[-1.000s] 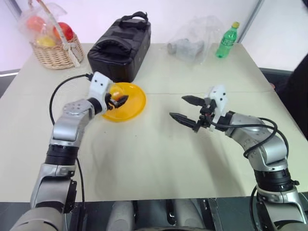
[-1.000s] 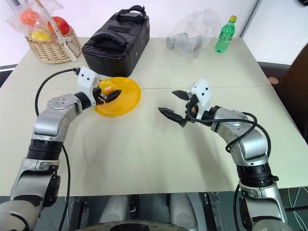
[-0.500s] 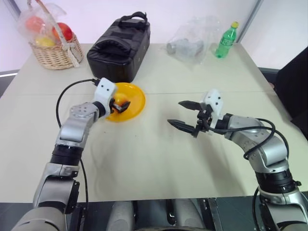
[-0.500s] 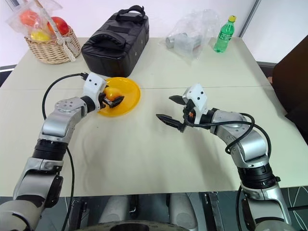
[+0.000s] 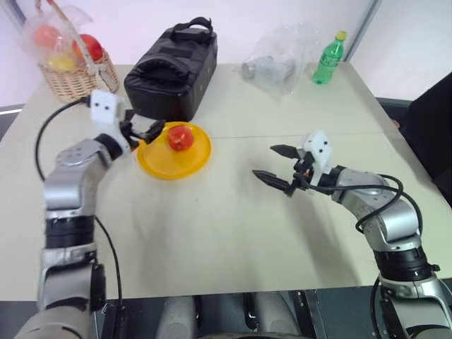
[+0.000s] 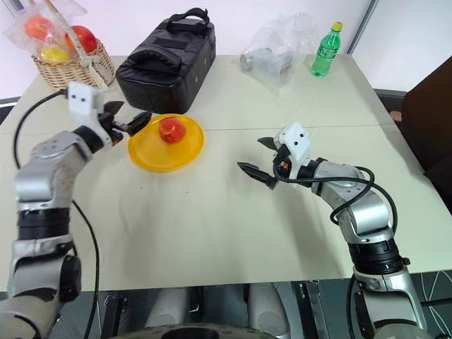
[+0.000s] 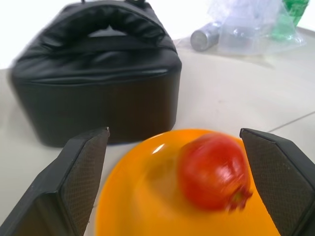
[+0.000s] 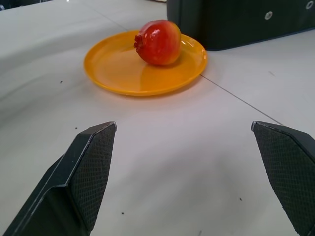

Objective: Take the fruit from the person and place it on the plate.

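Left gripper fingers spread, empty; right gripper likewise.

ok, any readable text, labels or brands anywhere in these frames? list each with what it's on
None can be read.
Green bottle: has a label, too small to read.
Black bag: no visible print.
Plate, fruit: no markings.
Clear plastic bag and the can-like thing inside: nothing legible.
Basket with bagged fruit: no tag visible.
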